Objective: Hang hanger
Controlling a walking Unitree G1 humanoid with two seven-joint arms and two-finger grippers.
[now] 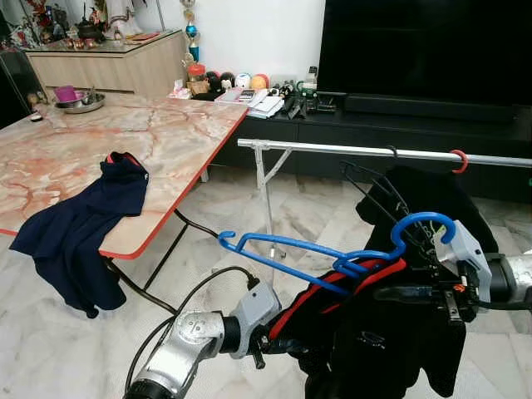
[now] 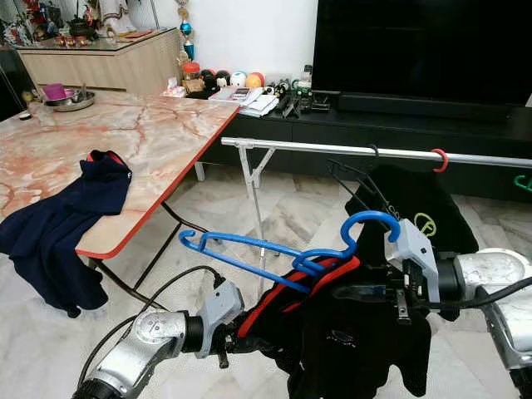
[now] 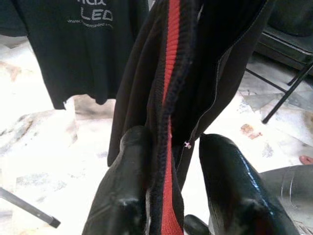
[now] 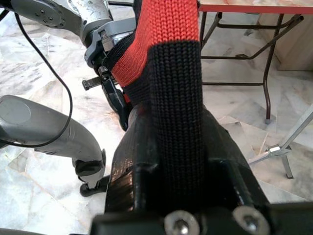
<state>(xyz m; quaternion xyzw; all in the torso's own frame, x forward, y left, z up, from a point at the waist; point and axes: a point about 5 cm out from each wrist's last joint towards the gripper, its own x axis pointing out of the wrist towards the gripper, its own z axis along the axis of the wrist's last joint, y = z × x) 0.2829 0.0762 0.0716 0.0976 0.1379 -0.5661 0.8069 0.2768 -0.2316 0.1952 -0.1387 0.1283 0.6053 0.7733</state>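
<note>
Left eye view: we see the blue hanger [image 1: 332, 253] in mid-air below the rail [image 1: 366, 151], carrying a black garment with red trim [image 1: 366, 332]. Our right end effector [image 1: 416, 293], at 3 o'clock of the hanger, is clamped on the garment's collar. Our left end effector [image 3: 171, 196], at 7 o'clock, has the red-edged fabric between its open fingers [image 3: 129, 191]. At 10 o'clock, a navy shirt [image 1: 79, 224] drapes over the marble surface [image 1: 166, 133].
</note>
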